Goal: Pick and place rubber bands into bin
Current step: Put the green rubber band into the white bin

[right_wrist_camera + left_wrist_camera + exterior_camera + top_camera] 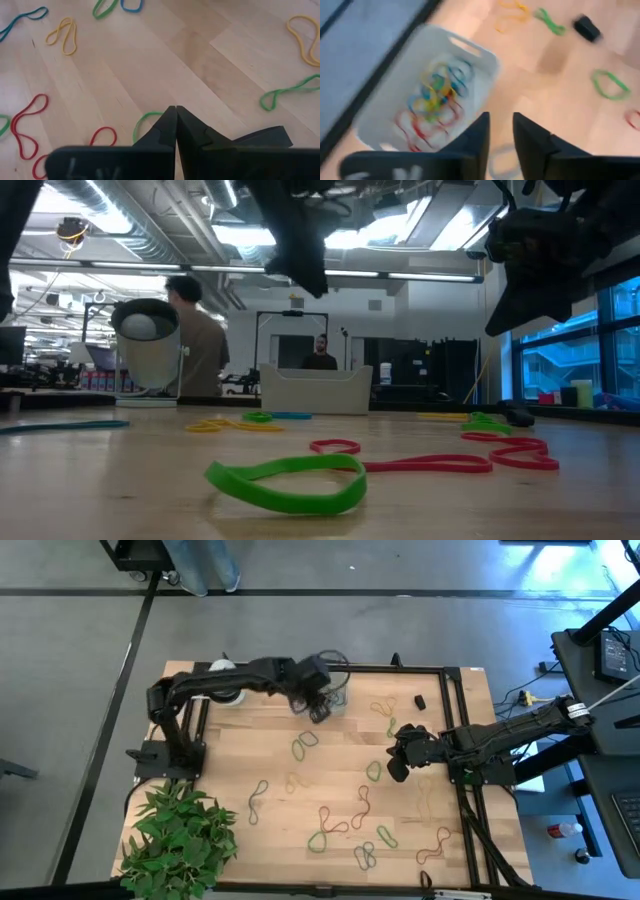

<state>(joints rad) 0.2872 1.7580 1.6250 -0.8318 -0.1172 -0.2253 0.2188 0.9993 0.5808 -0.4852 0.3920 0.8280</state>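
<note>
The bin (385,115) is a white shallow box near the table's far edge (337,698). It holds red, yellow and blue rubber bands (437,102). My left gripper (501,135) is nearly shut and hovers beside the bin (322,710), raised above it in the low view (300,250). Several loose rubber bands (335,830) lie flat over the table's middle and near part. My right gripper (175,120) is shut and raised off the table (515,275), right of the table's centre (398,766). A green band (142,122) lies on the wood just past its fingertips.
A green plant (180,840) fills the near left corner. A white lamp stands at the far left and a small black object (419,701) at the far right. Black frame rails (455,700) edge the table. People (200,340) stand in the room behind.
</note>
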